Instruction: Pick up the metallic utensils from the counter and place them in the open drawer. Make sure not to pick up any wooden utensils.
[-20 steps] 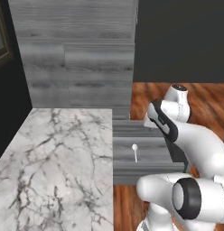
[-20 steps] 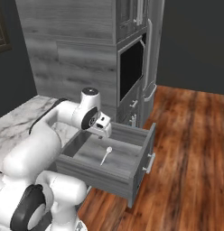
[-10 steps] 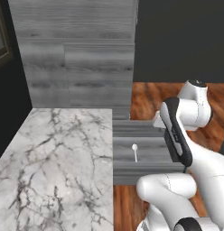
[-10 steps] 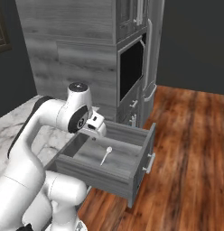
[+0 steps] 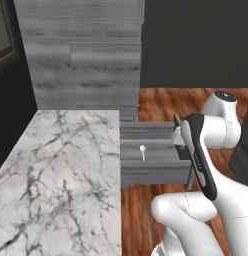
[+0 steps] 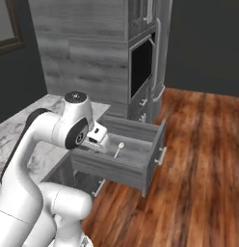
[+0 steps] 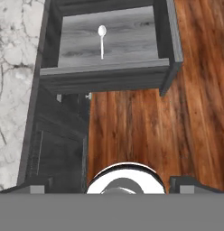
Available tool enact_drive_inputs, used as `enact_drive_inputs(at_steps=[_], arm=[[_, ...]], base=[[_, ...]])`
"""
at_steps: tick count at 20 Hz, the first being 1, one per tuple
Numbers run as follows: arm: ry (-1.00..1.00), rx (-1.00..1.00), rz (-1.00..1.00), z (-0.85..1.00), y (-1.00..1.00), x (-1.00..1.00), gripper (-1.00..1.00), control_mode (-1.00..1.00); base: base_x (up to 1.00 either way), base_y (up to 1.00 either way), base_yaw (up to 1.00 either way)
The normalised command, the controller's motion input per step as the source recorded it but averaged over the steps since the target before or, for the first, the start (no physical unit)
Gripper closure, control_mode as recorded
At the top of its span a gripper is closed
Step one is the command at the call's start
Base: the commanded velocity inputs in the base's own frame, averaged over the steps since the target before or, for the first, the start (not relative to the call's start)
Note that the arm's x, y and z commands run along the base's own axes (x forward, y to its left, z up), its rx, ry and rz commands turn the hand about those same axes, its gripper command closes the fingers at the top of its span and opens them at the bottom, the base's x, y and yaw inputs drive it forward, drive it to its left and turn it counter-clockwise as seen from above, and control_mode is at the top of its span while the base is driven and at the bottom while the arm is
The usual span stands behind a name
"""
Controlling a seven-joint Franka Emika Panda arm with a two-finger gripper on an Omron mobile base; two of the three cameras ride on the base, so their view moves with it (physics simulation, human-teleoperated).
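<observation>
Since its tips stand far apart at the hand view's lower corners:
gripper (image 7: 111, 187): spread wide, holding nothing, set back from the drawer and looking down at its front.
open drawer (image 7: 170, 36): pulled out beside the counter (image 5: 61, 165), over the wooden floor (image 6: 198, 159).
metallic utensil in drawer: a small pale silvery spoon (image 7: 102, 39) lies flat on the drawer bottom, bowl toward the back, apart from the walls.
handling, judged: light, stiff and slick; a thin stem lying flat is best pinched across its middle.
counter contents: bare marble in the stretch shown; I cannot tell where the knife or the wooden spoons lie.
</observation>
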Motion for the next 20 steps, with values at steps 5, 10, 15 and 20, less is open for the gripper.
enact_drive_inputs(at_steps=[5,10,15,20], arm=[[0.0,0.0,0.0,0.0,0.0,0.0,-1.0,1.0],[0.0,0.0,0.0,0.0,0.0,0.0,-1.0,1.0],[0.0,0.0,0.0,0.0,0.0,0.0,-1.0,1.0],[0.0,0.0,0.0,0.0,0.0,0.0,-1.0,1.0]], base=[[-1.0,-0.14,-0.1],[-1.0,-0.13,-0.1],[-1.0,-0.33,-0.12],[-1.0,-0.65,-0.16]])
